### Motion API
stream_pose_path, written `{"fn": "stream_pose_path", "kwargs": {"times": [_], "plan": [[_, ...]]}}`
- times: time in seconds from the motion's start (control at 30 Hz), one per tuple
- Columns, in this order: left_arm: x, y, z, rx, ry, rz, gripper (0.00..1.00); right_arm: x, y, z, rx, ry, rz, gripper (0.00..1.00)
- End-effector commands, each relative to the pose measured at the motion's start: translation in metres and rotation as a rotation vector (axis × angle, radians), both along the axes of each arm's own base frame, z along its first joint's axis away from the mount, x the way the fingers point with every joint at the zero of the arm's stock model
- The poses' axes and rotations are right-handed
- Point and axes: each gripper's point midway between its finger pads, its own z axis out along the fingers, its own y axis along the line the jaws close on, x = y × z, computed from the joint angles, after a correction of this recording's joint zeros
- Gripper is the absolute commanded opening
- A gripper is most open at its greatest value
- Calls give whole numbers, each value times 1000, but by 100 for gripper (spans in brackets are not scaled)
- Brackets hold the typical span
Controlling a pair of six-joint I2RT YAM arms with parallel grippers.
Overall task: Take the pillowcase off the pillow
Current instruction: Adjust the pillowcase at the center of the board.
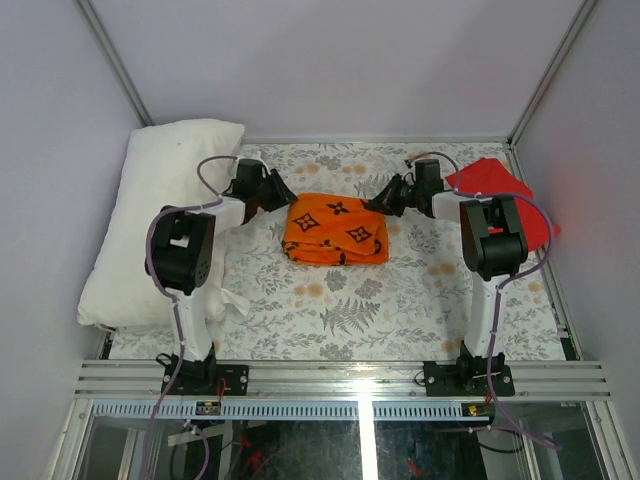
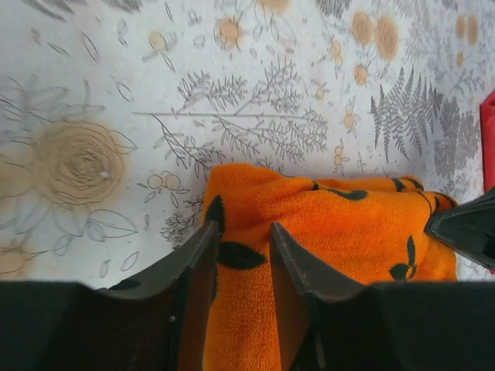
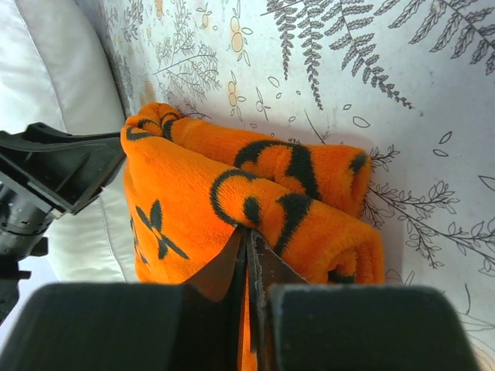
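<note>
The orange pillowcase (image 1: 336, 230) with black motifs lies folded in a bundle on the middle of the table, apart from the white pillow (image 1: 160, 210), which rests along the left edge. My left gripper (image 1: 285, 195) is at the bundle's left end. In the left wrist view its jaws (image 2: 244, 228) stand apart, open, straddling a ridge of the orange pillowcase (image 2: 348, 224) without pinching it. My right gripper (image 1: 375, 203) is at the bundle's right end. In the right wrist view it (image 3: 247, 230) is shut, fingertips together and touching the pillowcase (image 3: 201, 201).
A plain red folded cloth (image 1: 505, 190) lies at the back right, behind the right arm. The floral table covering (image 1: 400, 300) spreads under everything. White walls and metal frame posts enclose the table. The pillow (image 3: 54, 62) also shows beyond the left gripper (image 3: 62, 166) in the right wrist view.
</note>
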Motion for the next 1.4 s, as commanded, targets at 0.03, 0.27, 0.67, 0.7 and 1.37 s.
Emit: {"fn": "stream_pose_path", "kwargs": {"times": [0.03,0.27,0.67,0.7,1.37], "plan": [[7,25,87,68,-174,62,43,3,-16,48,-37,-99,-22,0],[-67,16,160,152,-331,85,81,-3,-38,119,-176,-258,-78,29],[-232,-61,82,135,-195,-102,26,70,-59,75,-451,-183,-14,58],[-237,-60,71,135,-171,-108,23,74,-58,68,-456,-172,-10,56],[-219,-109,-19,159,9,-248,17,39,-23,-14,-551,-47,134,60]]}}
